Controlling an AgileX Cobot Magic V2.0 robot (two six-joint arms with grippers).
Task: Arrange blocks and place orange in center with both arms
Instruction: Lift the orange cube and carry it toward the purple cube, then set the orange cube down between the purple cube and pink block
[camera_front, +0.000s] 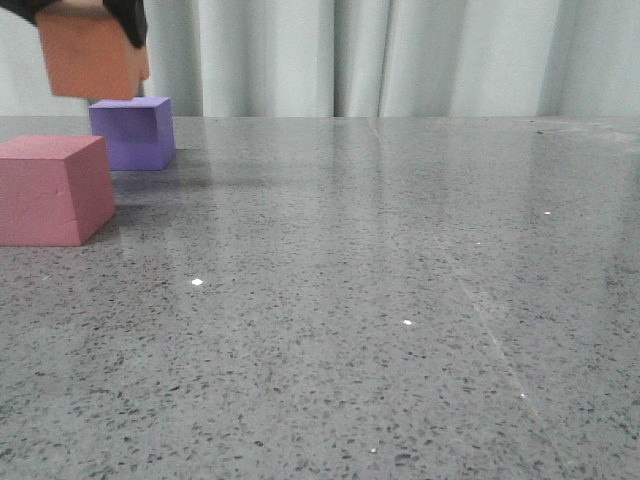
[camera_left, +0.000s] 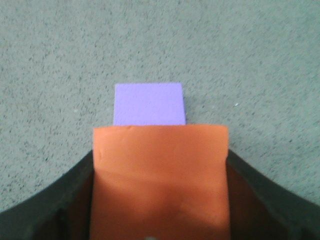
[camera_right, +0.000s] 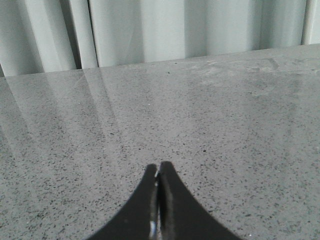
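Observation:
My left gripper (camera_front: 92, 25) is shut on the orange cube (camera_front: 92, 62) and holds it in the air at the far left, above the purple cube (camera_front: 133, 133). In the left wrist view the orange cube (camera_left: 160, 180) fills the space between my dark fingers (camera_left: 55, 200), with the purple cube (camera_left: 149, 104) on the table just beyond it. The pinkish-red cube (camera_front: 52, 190) stands on the table at the left edge, nearer than the purple one. My right gripper (camera_right: 158, 172) is shut and empty, low over bare table; it does not show in the front view.
The grey speckled table (camera_front: 380, 300) stretches to the right of the cubes. A pale curtain (camera_front: 400, 55) hangs behind the table's far edge.

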